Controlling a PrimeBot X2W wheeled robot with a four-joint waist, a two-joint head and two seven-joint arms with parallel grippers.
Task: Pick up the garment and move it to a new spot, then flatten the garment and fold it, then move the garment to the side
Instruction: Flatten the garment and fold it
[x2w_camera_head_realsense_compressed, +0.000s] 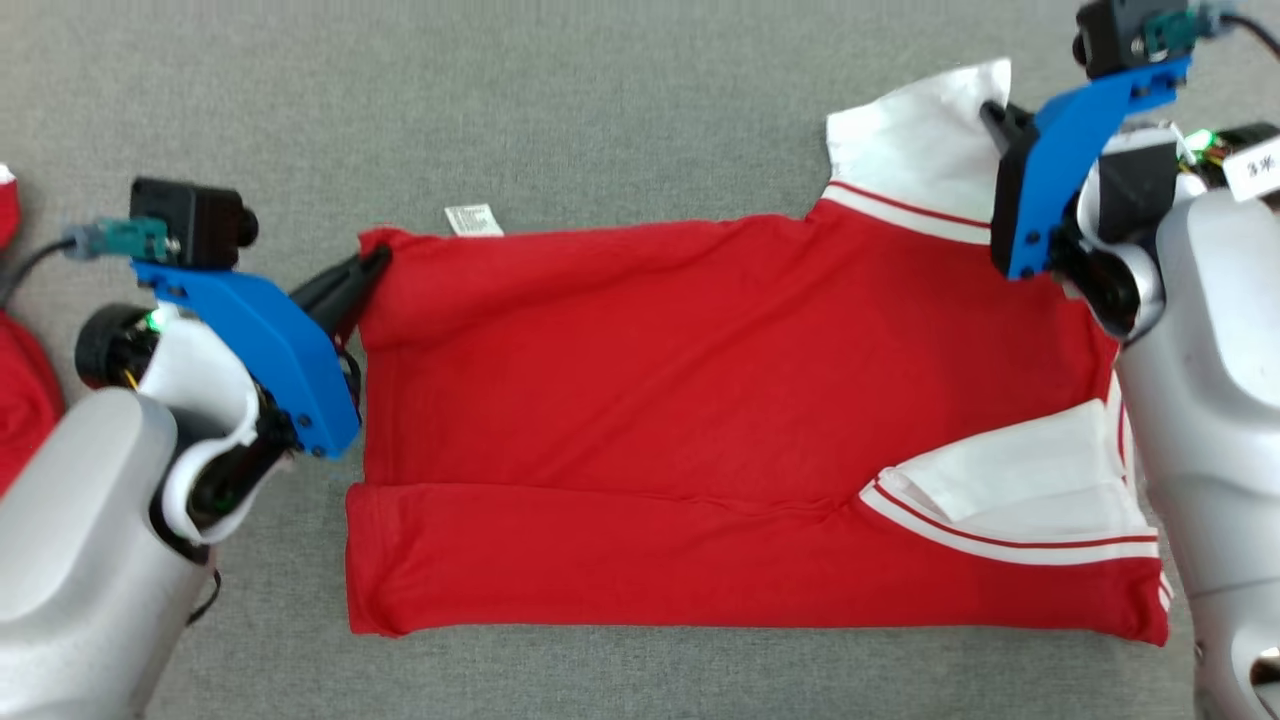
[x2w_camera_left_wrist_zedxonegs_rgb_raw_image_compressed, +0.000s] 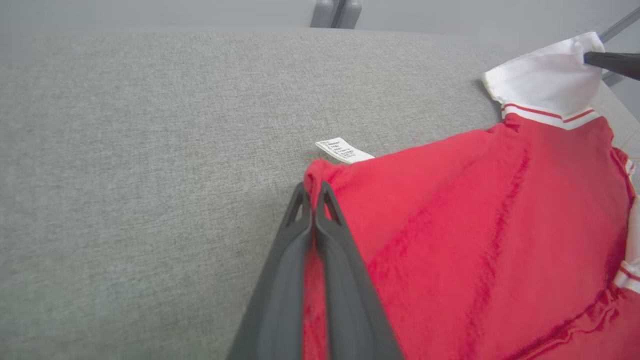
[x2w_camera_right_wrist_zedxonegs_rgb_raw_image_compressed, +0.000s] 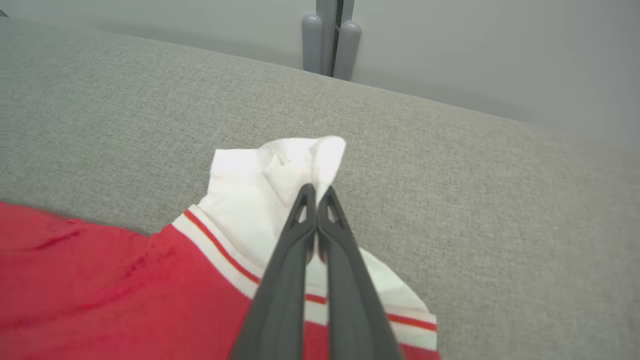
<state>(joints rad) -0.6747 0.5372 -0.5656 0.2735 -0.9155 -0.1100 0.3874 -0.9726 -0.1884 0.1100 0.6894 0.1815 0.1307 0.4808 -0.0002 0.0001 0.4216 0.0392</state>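
The garment (x2w_camera_head_realsense_compressed: 700, 400) is a red shirt with white, red-striped sleeves, spread sideways over the grey cloth surface (x2w_camera_head_realsense_compressed: 600, 100), its near long edge folded over. My left gripper (x2w_camera_head_realsense_compressed: 372, 262) is shut on the shirt's far left corner (x2w_camera_left_wrist_zedxonegs_rgb_raw_image_compressed: 320, 175), beside a small white label (x2w_camera_left_wrist_zedxonegs_rgb_raw_image_compressed: 344, 150). My right gripper (x2w_camera_head_realsense_compressed: 992, 112) is shut on the white sleeve (x2w_camera_right_wrist_zedxonegs_rgb_raw_image_compressed: 280, 175) at the far right, bunching its cloth. The other white sleeve (x2w_camera_head_realsense_compressed: 1030, 480) lies folded onto the red body at the near right.
More red cloth (x2w_camera_head_realsense_compressed: 20, 390) lies at the left edge of the head view. A grey post (x2w_camera_right_wrist_zedxonegs_rgb_raw_image_compressed: 327, 40) stands behind the surface's far edge, against a grey wall. Bare grey surface stretches beyond the shirt.
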